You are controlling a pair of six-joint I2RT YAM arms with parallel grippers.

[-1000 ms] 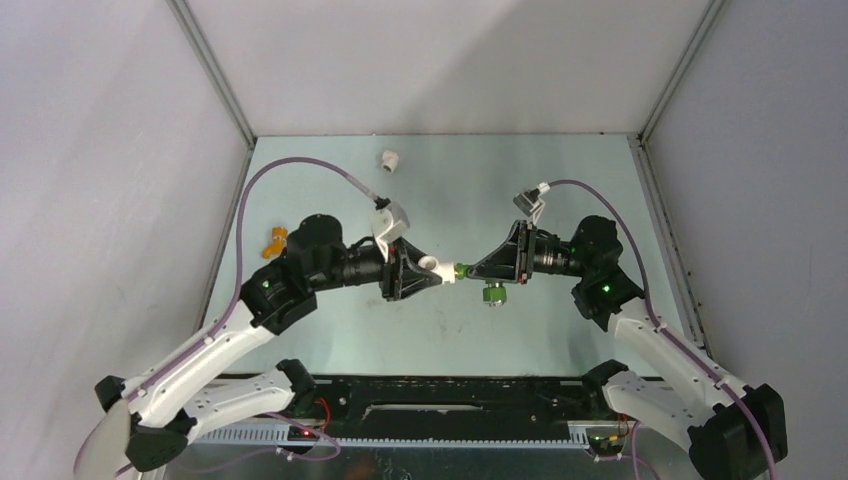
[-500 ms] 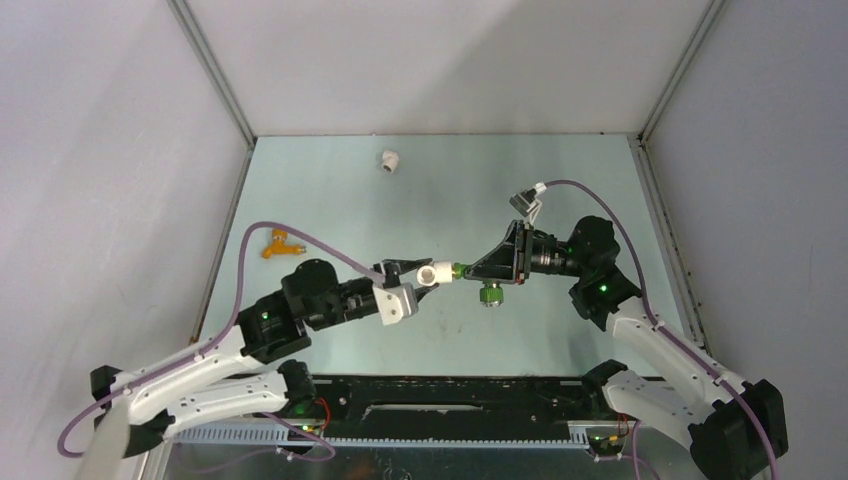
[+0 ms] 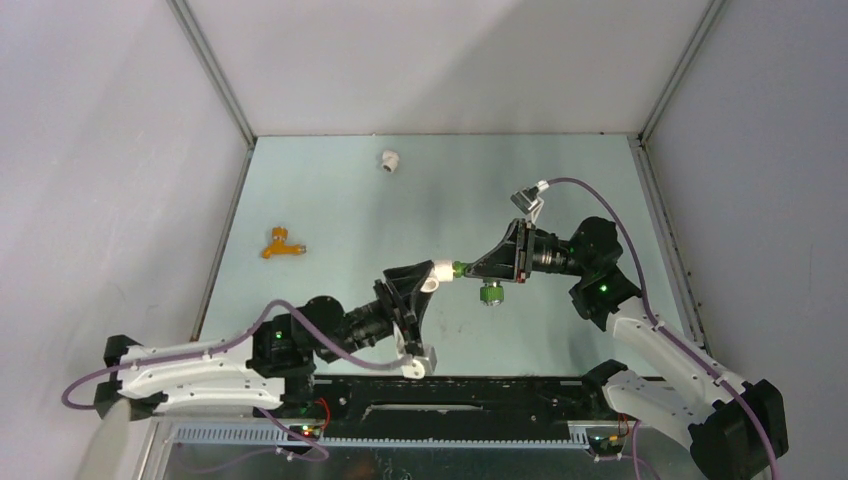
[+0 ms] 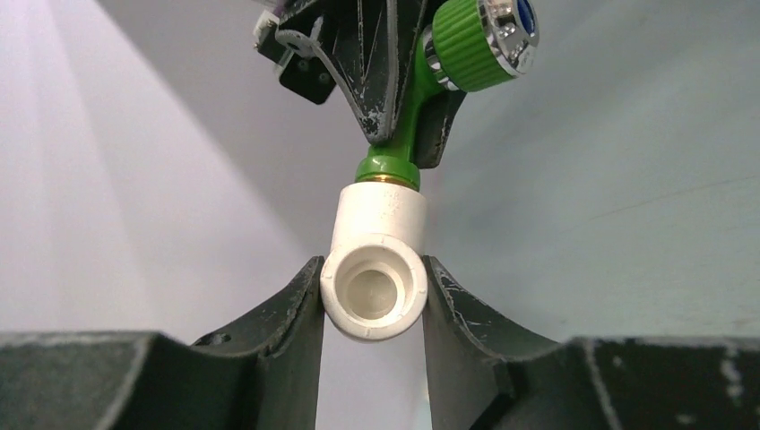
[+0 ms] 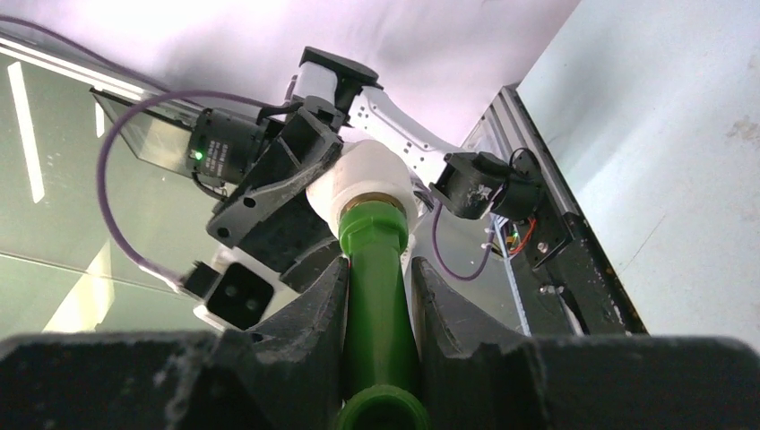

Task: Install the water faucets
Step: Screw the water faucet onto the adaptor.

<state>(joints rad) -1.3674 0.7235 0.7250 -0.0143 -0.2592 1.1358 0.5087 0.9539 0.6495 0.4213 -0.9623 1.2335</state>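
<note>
The green faucet (image 3: 463,269) is held in mid-air over the table's middle, its green knob (image 3: 491,294) hanging below. My right gripper (image 3: 478,268) is shut on its green stem (image 5: 376,305). A white elbow fitting (image 3: 432,275) sits on the faucet's threaded end, seen end-on in the left wrist view (image 4: 374,278). My left gripper (image 3: 418,280) is shut on that elbow, one finger on each side. The green faucet (image 4: 408,116) rises from the elbow toward the right gripper. The orange faucet (image 3: 281,245) lies on the table at the left.
A second white elbow fitting (image 3: 389,160) lies near the back wall. Grey enclosure walls stand on three sides. The black base rail (image 3: 450,395) runs along the near edge.
My left arm has swung toward the near edge, rotating its wrist while staying on the white elbow. The orange faucet is now uncovered. The right arm has barely moved.
</note>
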